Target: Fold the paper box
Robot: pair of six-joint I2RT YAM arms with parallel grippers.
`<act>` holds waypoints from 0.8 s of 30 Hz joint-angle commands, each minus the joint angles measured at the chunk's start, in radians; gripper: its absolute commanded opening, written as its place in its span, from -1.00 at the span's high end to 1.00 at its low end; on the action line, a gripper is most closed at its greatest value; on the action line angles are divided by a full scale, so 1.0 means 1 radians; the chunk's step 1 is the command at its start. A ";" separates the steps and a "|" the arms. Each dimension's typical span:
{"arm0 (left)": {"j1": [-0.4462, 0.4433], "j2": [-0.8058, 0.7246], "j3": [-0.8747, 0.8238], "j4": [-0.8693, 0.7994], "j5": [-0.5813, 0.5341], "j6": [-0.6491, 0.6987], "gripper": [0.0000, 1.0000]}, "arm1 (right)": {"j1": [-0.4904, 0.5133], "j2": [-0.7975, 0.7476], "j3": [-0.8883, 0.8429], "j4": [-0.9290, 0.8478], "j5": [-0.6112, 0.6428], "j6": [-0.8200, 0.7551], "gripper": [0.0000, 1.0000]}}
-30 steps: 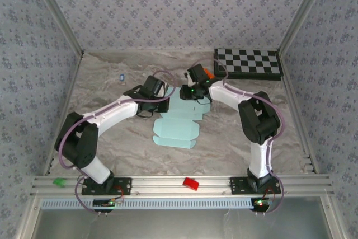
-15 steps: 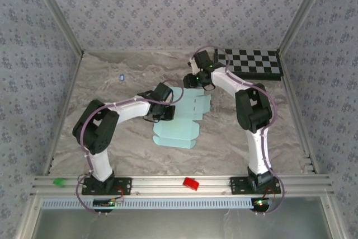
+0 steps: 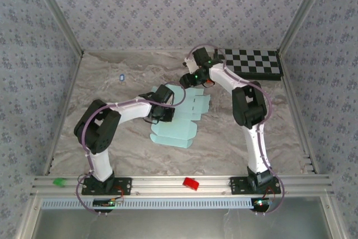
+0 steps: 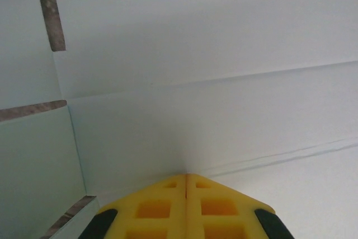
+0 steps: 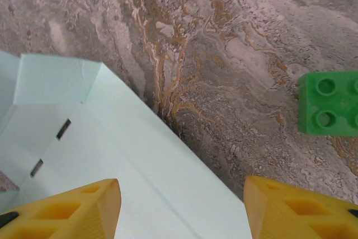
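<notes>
Left gripper [image 4: 185,178] clenched, tips on box [image 3: 176,131] mid-sheet. Right gripper [image 5: 182,194] spread, empty, over its far edge. Sheet runs near–far.

Enclosure walls – back wall [image 3: 179,9], left wall [image 3: 28,82], right wall [image 3: 335,82] – all in grey-lilac floral wallpaper. Aluminium struts [image 3: 56,12] run along the rear corners. Tabletop [image 3: 218,144] is a grey-brown marble pattern, its veining sharp in the right wrist view [image 5: 224,54]. Extruded aluminium rail [image 3: 179,183] along the near edge, slotted strip [image 3: 179,202] below it – light even, shadows soft
</notes>
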State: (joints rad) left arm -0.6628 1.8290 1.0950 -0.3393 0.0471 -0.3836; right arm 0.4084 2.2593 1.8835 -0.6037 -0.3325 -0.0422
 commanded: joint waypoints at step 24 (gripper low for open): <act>0.012 0.049 -0.048 -0.030 -0.088 0.157 1.00 | -0.039 0.302 0.432 -0.379 -0.160 -0.189 -0.18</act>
State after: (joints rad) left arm -0.6613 1.8290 1.0843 -0.3061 0.0059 -0.2432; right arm 0.3744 2.5401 2.2852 -0.9192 -0.4587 -0.2058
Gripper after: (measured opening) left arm 0.054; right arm 0.596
